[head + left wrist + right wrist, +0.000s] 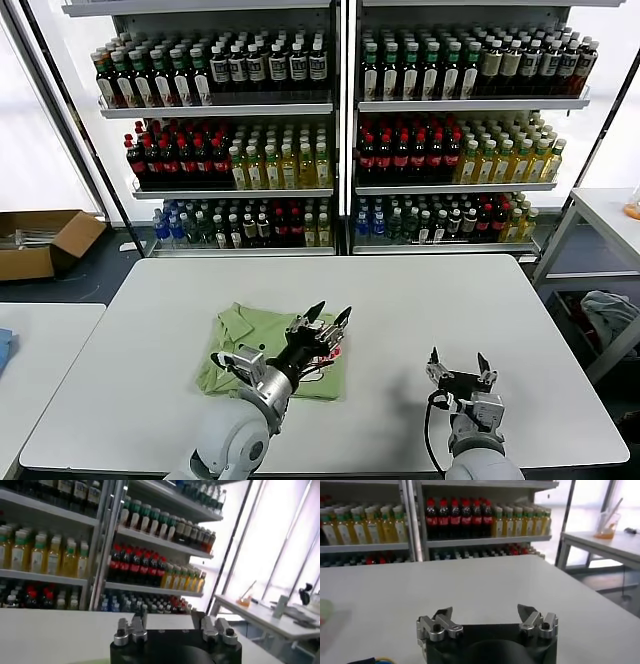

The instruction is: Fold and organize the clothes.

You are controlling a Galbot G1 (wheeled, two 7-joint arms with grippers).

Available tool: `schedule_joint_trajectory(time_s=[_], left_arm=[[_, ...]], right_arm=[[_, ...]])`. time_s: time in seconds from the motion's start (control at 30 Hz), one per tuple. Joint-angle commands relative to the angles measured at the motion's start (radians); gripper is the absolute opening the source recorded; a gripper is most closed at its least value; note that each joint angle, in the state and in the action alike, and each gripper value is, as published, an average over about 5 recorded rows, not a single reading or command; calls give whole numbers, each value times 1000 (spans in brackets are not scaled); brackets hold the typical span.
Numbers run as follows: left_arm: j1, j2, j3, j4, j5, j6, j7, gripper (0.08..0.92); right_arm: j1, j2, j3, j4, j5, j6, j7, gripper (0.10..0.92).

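Note:
The light green shirt (pixel 240 340) lies folded into a rough rectangle on the white table (pixel 420 300), left of centre, with its red-and-white checkered print (pixel 328 352) showing at its right side. My left gripper (pixel 329 318) is open and empty, raised above the shirt's right edge and pointing up toward the shelves. In the left wrist view its fingers (pixel 131 625) stand apart with nothing between them. My right gripper (pixel 459 362) is open and empty near the table's front edge, right of the shirt. In the right wrist view its fingertips (pixel 444 613) stand wide apart over bare table.
Shelves of bottles (pixel 330 130) stand behind the table. A second table (pixel 40 350) with a small blue cloth (pixel 4 350) is at the left, a cardboard box (pixel 40 240) on the floor behind it. A side table (pixel 600 215) and a cloth bundle (pixel 610 315) are at the right.

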Motion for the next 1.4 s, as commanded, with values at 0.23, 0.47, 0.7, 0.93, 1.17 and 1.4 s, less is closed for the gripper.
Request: schedule_joint_trajectory(time_s=[0.23,0.47,0.7,0.93,1.17,1.4], left_arm=[[82,111,-285,-85,73,146,-177,771],[156,134,-383,-105,82,141,-177,822],[182,131,-412,-102,83,137,-178,823],[171,129,-405,-83,81,141,-180,823],[169,125,-403,-79,75,142,-183,823],[179,114,-402,-99,76,142,-182,823]], right_arm=[[290,-58,-311,-78,542,-105,7,823],[418,-42,-422,-217,595,-102,87,823],[434,-3,-432,-286,580,-101,120,789],[422,19,-445,-312,538,-100,136,744],[409,23,-443,-289,476,-99,139,551],[388,13,-430,-273,436,-99,149,352]])
